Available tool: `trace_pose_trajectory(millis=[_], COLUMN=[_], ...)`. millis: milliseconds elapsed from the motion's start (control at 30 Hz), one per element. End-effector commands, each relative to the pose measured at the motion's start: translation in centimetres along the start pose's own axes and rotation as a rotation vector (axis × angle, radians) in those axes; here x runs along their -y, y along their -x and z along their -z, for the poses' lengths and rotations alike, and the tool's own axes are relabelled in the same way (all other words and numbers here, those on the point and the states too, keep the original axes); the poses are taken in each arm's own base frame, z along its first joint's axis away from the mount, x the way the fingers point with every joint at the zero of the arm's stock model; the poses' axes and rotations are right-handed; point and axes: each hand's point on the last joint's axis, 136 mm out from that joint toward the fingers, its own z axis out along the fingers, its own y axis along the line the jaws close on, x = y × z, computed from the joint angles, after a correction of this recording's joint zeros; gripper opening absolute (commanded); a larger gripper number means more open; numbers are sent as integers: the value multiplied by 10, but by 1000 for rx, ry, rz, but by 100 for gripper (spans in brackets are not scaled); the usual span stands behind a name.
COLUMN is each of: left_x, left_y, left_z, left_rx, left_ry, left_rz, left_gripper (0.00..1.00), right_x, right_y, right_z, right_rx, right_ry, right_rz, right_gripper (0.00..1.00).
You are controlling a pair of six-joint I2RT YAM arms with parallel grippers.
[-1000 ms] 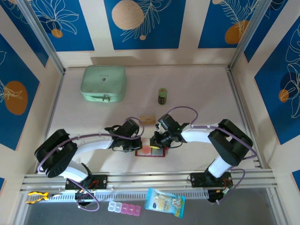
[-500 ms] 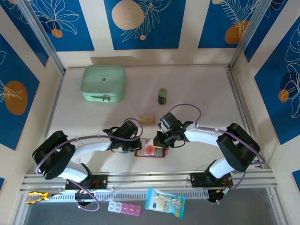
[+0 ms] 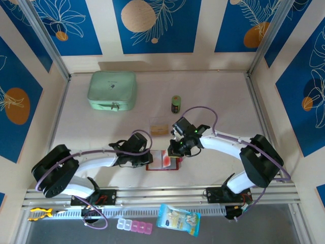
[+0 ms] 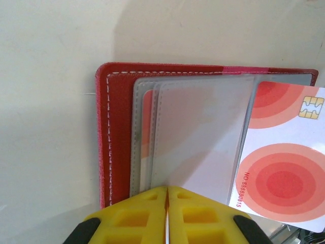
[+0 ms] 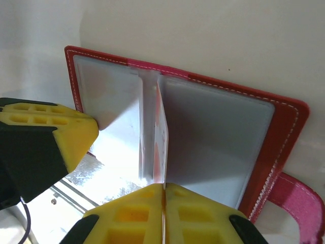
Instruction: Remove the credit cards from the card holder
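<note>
- The desk (image 3: 213,101) is pale and wide. Your two arms reach in from its near edge and meet in the middle.
- A mint-green zip case (image 3: 112,90) sits at the far left, well apart from the arms.
- The card holder (image 3: 163,160) lies open and flat on the desk between your two grippers, with its red cover down and its clear sleeves up.
- Your left gripper (image 4: 167,198) has its jaws shut tight on the edge of a clear sleeve of the holder.
- Your right gripper (image 5: 163,195) has its jaws closed on a credit card (image 4: 284,152). The card is white with red rings and sticks partway out of its sleeve.
- From above, both grippers hide the sides of the holder.
- A clear stand with a tan base sits just behind the holder, near your right gripper.
- A small green jar (image 3: 175,103) stands farther back.
</note>
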Motion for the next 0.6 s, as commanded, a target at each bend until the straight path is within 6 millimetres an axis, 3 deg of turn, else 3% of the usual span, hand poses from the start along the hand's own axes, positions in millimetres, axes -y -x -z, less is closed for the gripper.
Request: trace_pose_trajectory(millis=[0, 233, 567], left_x=[-20, -18, -21], left_y=[-14, -15, -15], left_z=[-3, -2, 7], left_rx=[-39, -42, -20], left_ry=[55, 47, 62], left_rz=[37, 34, 21], left_gripper=[9, 10, 13], right_x=[4, -3, -13], right_y=[-4, -4, -5], right_z=[2, -4, -11], right_rx=[-34, -55, -63], right_ry=[-29, -27, -60], right_rz=[18, 33, 38], right_gripper=[9, 9, 18])
